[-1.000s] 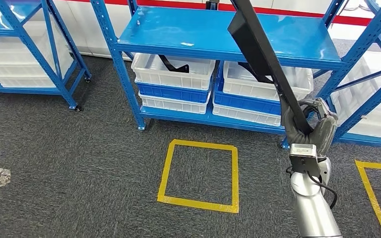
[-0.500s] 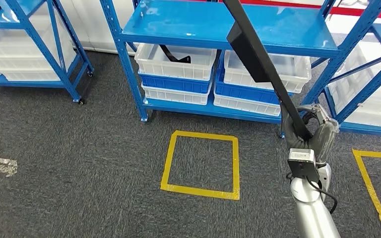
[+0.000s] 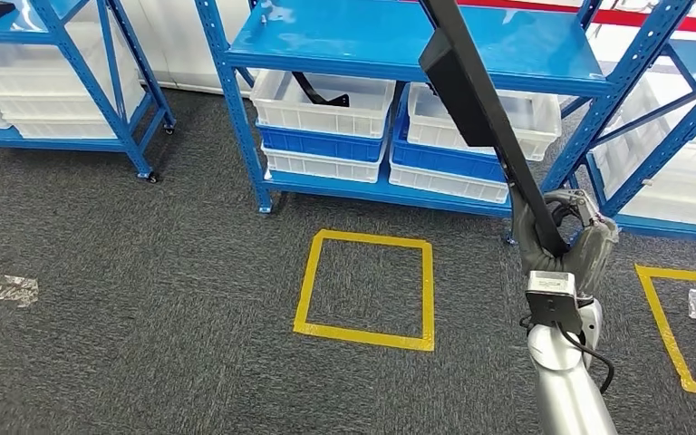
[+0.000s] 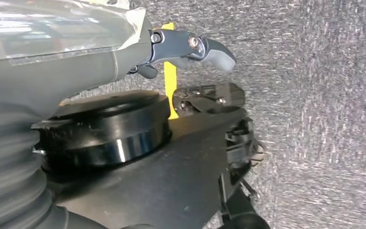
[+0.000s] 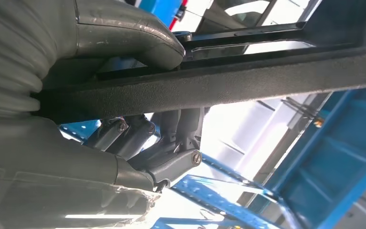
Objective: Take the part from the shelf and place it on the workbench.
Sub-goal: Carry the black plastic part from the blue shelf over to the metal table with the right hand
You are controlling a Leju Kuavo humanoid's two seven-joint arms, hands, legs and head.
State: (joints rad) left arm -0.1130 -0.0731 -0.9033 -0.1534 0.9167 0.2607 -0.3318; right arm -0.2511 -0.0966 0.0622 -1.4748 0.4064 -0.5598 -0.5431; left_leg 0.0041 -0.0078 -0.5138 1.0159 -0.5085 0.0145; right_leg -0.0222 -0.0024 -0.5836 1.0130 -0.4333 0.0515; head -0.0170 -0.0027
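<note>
Fingers (image 5: 138,131) of the right hand (image 3: 562,240) clamp the black part (image 3: 480,109), tilted over the shelf (image 3: 344,41). Left hand (image 4: 190,47) fingers: open.

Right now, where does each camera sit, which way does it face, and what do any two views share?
Head view: high on the body, looking forward and down at carpet, blue shelf and right hand gripping the black part.
Left wrist view: behind the left hand, facing the carpet.
Right wrist view: behind the right hand, facing up along the part.
Head and right wrist views share hand, part, shelf.
</note>
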